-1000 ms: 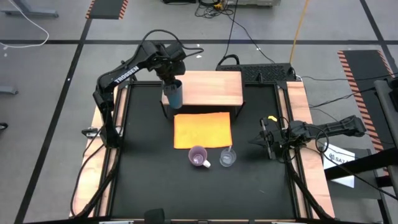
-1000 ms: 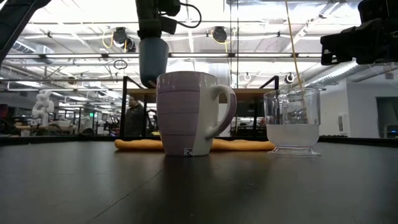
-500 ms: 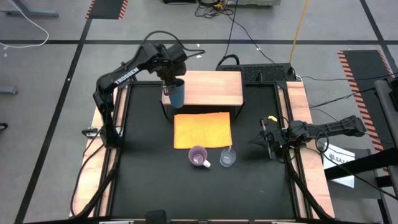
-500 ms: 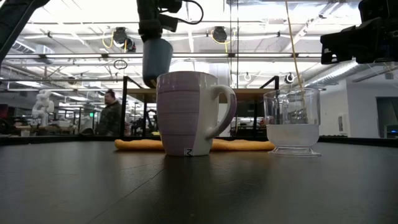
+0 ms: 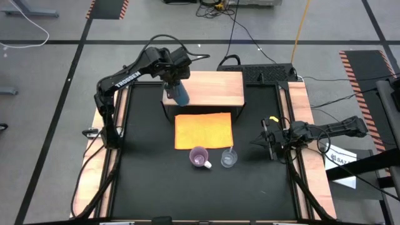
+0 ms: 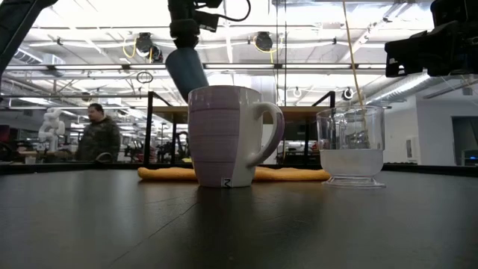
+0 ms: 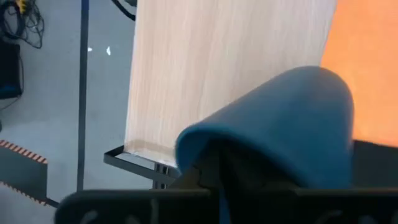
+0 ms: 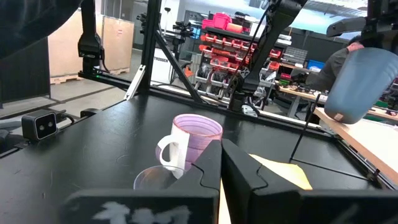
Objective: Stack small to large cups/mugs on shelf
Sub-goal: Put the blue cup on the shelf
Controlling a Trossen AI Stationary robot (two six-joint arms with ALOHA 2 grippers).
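Observation:
My left gripper (image 5: 174, 80) hangs over the left near corner of the light wooden shelf (image 5: 212, 87), shut on the dark blue tumbler (image 5: 180, 95), which also shows in the low view (image 6: 186, 69) and the left wrist view (image 7: 280, 121). The lilac mug (image 5: 199, 157) stands upright on the black table near the front of the orange sheet (image 5: 203, 130). The clear cup (image 5: 229, 158) stands just right of the mug. My right gripper (image 5: 265, 139) waits shut at the table's right side, pointing level toward the cups. My left gripper holds the tumbler by its upper end (image 7: 193, 146), coming at it from above and slanting down. The gripper's own body hides just where the fingers sit. The tumbler hangs clear above the shelf, tilted, with its closed base (image 6: 196, 88) lowest and swung toward the table's right.
Wooden rails (image 5: 300, 112) run along both sides of the black table. A black device (image 5: 262, 72) with cables lies behind the shelf. A person (image 6: 95, 136) walks in the room beyond the table. The shelf's top (image 7: 217, 74) is bare wood.
My left gripper has carried the tumbler a little toward the table's right, farther over the shelf's corner. The tumbler, upright a second ago, has tipped so that its base swings toward the right. Mug, clear cup and my right arm have kept still.

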